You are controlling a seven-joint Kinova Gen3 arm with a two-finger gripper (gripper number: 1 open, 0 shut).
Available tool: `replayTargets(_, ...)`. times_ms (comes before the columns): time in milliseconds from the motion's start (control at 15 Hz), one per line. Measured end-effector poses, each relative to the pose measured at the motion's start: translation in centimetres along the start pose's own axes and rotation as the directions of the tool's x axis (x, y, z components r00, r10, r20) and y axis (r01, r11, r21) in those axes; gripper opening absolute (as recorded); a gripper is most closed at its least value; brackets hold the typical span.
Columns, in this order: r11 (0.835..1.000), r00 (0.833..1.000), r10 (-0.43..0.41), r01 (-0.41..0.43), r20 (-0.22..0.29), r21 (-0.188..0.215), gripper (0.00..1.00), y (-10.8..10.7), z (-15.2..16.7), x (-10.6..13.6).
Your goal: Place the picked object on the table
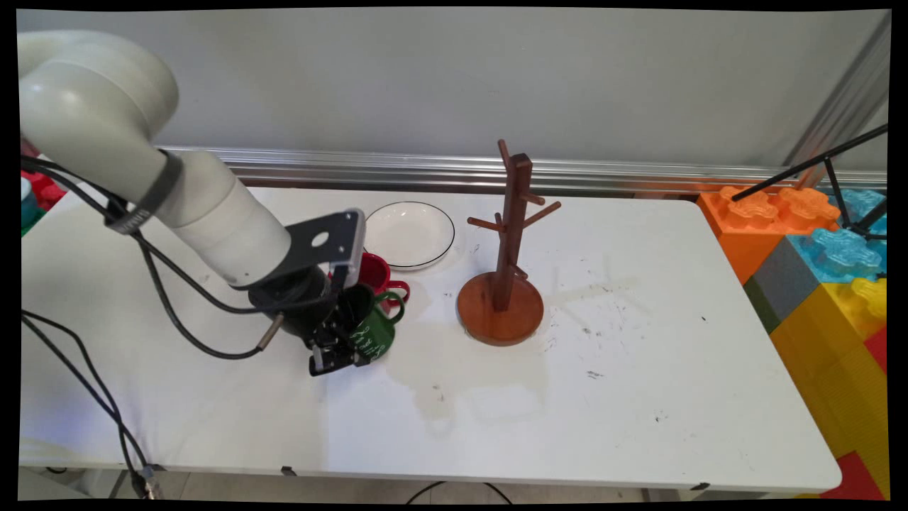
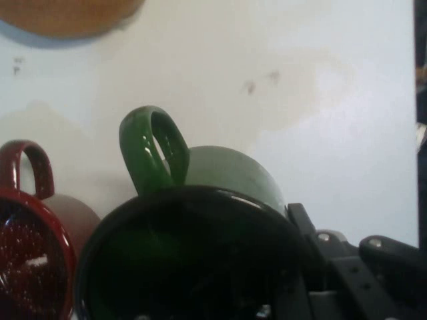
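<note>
Hand (image 1: pixel 339 355): low at the table (image 1: pixel 638 397), left of centre, grasping the rim of the green mug (image 1: pixel 374 333), one finger inside, one outside. Green mug: tilted, handle toward the rack; beside the red mug (image 1: pixel 376 273). Red mug: just behind, touching or nearly so. White plate (image 1: pixel 411 234): behind the mugs. Wooden mug rack (image 1: pixel 504 284): upright, centre, bare pegs. Coloured blocks (image 1: pixel 816 255): far right.

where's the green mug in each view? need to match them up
Main view: green mug left of centre on the table, at the gripper, just in front of the red mug.
Hand view: green mug fills the bottom centre, handle pointing up.
Shared landmark: the red mug, touching or nearly touching it.
</note>
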State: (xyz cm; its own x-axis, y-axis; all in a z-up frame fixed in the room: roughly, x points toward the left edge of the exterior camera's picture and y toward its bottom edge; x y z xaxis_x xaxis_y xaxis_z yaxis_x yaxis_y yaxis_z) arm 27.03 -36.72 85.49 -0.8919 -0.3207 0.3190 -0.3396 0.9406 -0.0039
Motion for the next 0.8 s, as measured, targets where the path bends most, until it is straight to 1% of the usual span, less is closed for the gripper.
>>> replayTargets(267, 0.999, 0.998, 0.045, -0.045, 0.046, 0.009, 0.0, 0.0, 1.5, 0.1)
replayTargets(800, 0.994, 0.99, 0.106, -0.108, 0.097, 0.015, 0.0, 0.1, 4.6, 0.4)
